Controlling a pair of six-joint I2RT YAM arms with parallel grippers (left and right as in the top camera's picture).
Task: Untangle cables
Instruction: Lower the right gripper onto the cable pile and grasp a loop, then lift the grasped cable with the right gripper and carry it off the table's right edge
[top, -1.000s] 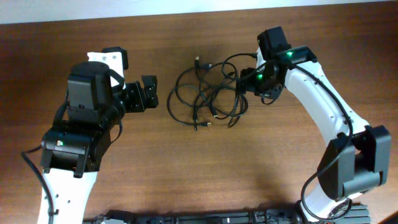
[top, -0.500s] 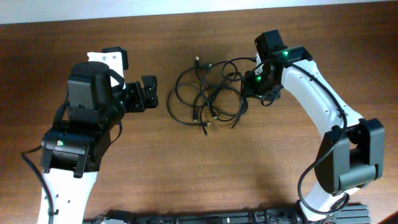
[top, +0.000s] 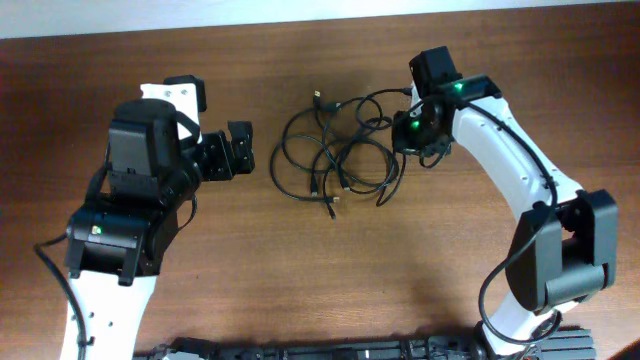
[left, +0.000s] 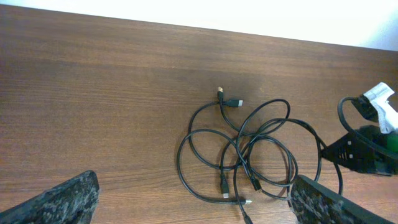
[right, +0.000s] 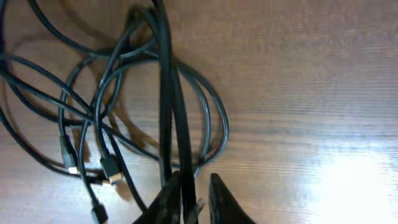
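Nearest the robot, on its side of the cables (top: 338, 160), only the brown table (top: 400, 270) shows. The cables lie in one loose tangle at mid-table: several thin black loops cross each other, and none is drawn out on its own. A metal-tipped plug (top: 333, 203) pokes out of the tangle's near edge.

Level with the tangle, the left gripper (top: 243, 150) hovers just beside its left edge and apart from it. Its jaws are spread wide and hold nothing. Its wrist view shows the whole tangle ahead, between the two fingers.

At the tangle's right edge, the right gripper (right: 193, 182) is held above the loops. Its wrist view shows the fingers (right: 227, 202) pinched close together, with black strands running straight into the narrow gap. It looks clamped on the cables there, though I cannot tell whether one strand or two is caught.

At the tangle's far edge another plug (top: 320, 100) lies at the end of a loop.

By my judgement the task is at its very start: a first grip is made, but no cable is freed. What remains is to draw the gripped strand rightwards away from the tangle while the left gripper holds the rest. That would then be repeated until each cable lies apart.
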